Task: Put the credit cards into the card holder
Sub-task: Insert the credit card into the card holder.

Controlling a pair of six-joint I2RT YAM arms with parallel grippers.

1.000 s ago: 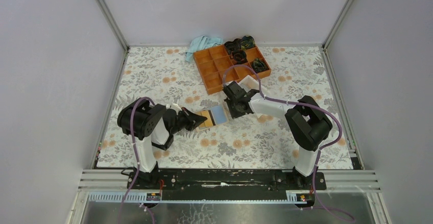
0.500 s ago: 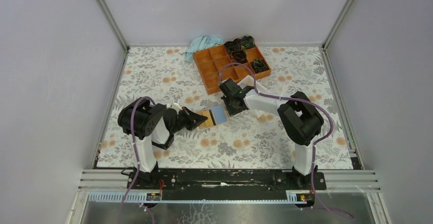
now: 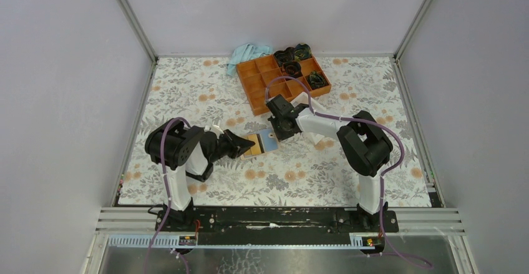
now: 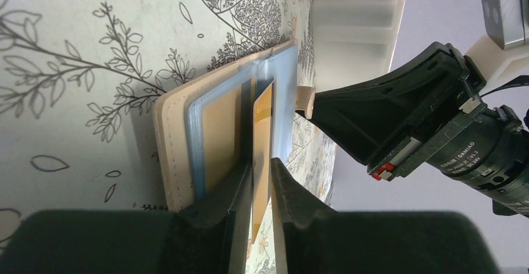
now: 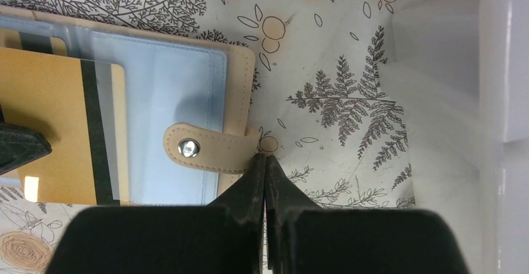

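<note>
Left wrist: gold card (image 4: 262,121) inside left pincer (image 4: 261,165), grip unclear; right pincer (image 5: 266,160) clenched beside card holder (image 5: 187,87).

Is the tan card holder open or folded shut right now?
Open: the card holder lies spread, clear pockets facing up, its snap tab unfastened and folded inward.

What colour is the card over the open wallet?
Golden yellow card with a black stripe, best in the right wrist view.
</note>
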